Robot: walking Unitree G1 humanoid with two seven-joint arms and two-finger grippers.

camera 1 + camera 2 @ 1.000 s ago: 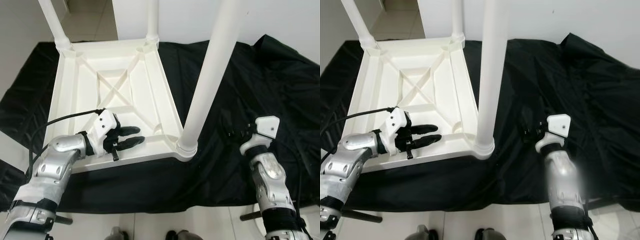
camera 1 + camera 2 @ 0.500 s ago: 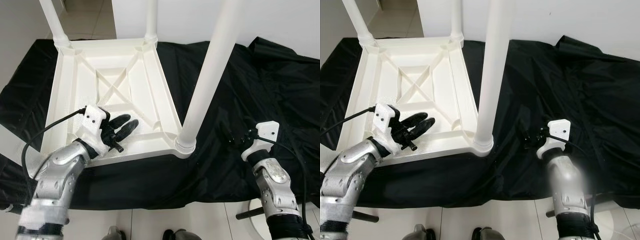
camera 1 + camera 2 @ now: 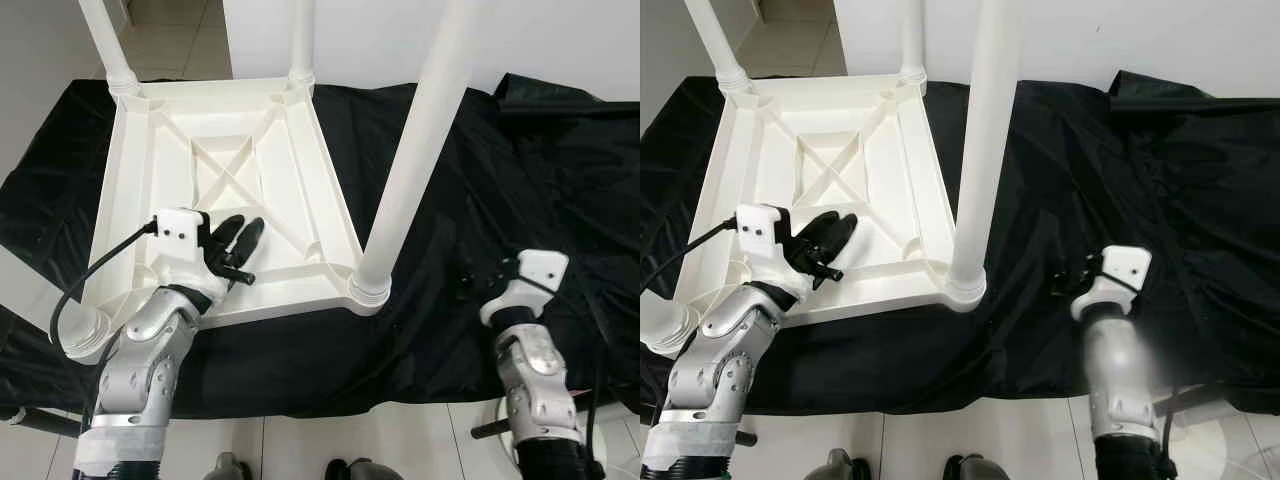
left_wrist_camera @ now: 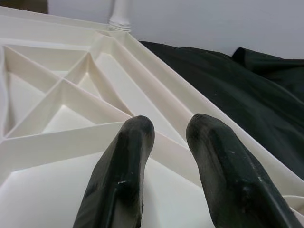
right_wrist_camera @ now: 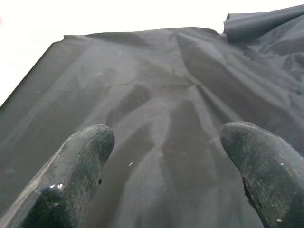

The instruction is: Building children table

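Observation:
A white plastic children's table (image 3: 328, 180) lies upside down on a black cloth (image 3: 500, 170). Four white legs stand up from its corners: front left, front right (image 3: 415, 150), back left (image 3: 105, 40) and back right (image 3: 302, 35). At the front left corner a round socket (image 3: 85, 330) has a leg in it. My left gripper (image 3: 246, 224) hovers over the ribbed underside near the front rail, its fingers (image 4: 135, 142) a little apart and holding nothing. To the right of the table my right gripper (image 3: 1068, 282) hangs open above the cloth, fingers (image 5: 88, 152) spread wide.
The cloth covers the worktop under the table and bunches into folds at the right (image 3: 560, 100). Pale floor tiles (image 3: 30, 60) show at the left and along the near edge. A white wall (image 3: 560, 40) stands behind.
My left gripper has swung from pointing right along the front rail to pointing away over the underside, the arm drawing in. The right arm has pulled back toward me and lower.

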